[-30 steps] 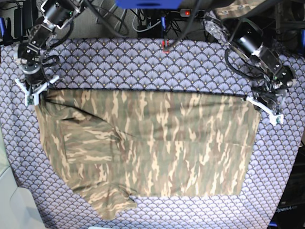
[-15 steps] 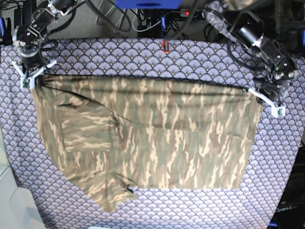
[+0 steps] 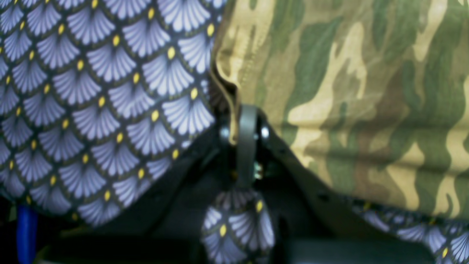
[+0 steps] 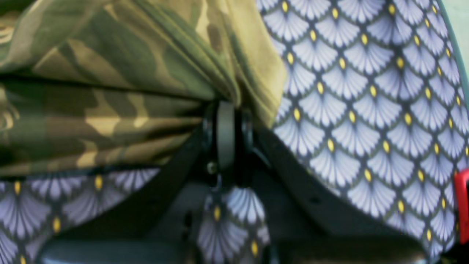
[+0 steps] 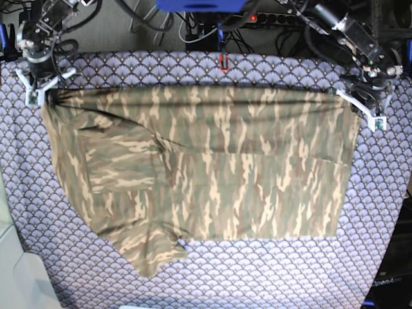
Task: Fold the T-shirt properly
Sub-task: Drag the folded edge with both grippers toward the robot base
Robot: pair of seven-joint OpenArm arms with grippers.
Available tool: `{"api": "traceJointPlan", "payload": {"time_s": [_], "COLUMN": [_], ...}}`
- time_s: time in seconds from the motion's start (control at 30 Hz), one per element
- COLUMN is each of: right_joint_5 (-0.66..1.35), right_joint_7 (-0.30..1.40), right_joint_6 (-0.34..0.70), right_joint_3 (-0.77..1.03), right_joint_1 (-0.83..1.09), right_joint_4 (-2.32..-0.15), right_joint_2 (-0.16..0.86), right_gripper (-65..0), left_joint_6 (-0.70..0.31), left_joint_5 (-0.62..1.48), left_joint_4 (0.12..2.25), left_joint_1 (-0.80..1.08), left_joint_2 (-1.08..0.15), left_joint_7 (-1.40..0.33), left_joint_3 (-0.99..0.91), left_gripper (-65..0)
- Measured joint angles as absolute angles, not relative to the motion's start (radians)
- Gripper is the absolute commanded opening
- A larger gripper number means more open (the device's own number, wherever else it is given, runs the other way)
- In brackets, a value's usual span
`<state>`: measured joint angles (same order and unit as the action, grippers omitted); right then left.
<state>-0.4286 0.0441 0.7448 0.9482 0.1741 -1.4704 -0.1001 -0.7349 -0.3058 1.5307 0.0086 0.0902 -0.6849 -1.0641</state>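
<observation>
Camo fabric, tan/olive/brown: the T-shirt (image 5: 206, 167) lies spread over the scale-patterned table cloth (image 5: 193, 71), covering most of its middle. Its far edge is stretched taut in a near-straight line between both arms.

The right gripper (image 5: 38, 90) pinches one far corner of the shirt. In its wrist view the jaws are clamped down tight on a bunched wad of shirt (image 4: 128, 73), w/ cloth pattern showing beneath. The left gripper (image 5: 360, 106) grips the opposite far corner; in the left wrist view the jaws are likewise closed narrow on the hem (image 3: 348, 91).

Step in hand, I'd say: holding the far hem stretched, prob. to flatten or reposition the shirt for a fold. Next move likely needs both arms travelling together at equal pace, keeping tension, so the edge stays straight when carried over or laid down.

Not tidy yet: one sleeve (image 5: 122, 167) sits folded in on the body, on the right gripper's side, and the near corner (image 5: 154, 254) on that side trails out in a crumpled point. Those could skew the fold.

Beyond the shirt's far edge: cables and a small red item (image 5: 223, 62) at the cloth's far rim, clear of the shirt.
</observation>
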Motion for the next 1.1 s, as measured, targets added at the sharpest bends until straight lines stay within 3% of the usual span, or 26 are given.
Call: {"api": "traceJointPlan", "payload": {"time_s": [0.27,1.1], "right_joint_5": [-0.421,-0.328], "right_joint_7": [-0.067,-0.084], "right_joint_6": [0.736,0.741], "right_joint_3": [0.954,0.954], "right_joint_1": [0.249,0.327], "right_joint_4": [-1.472,-1.473], "right_joint_2": [-0.132,-0.133], "right_gripper": [-65.0,-63.4], "left_joint_6": [-0.735,-0.733], "left_joint_5": [-0.319,-0.297], "left_joint_4": [1.554,1.554], "left_joint_1": [0.035,0.075], "left_joint_2": [0.089,0.085], "left_joint_7": [-0.686,-0.65], "left_joint_3": [-1.067,-1.07], "left_gripper": [-65.0,-65.0]}}
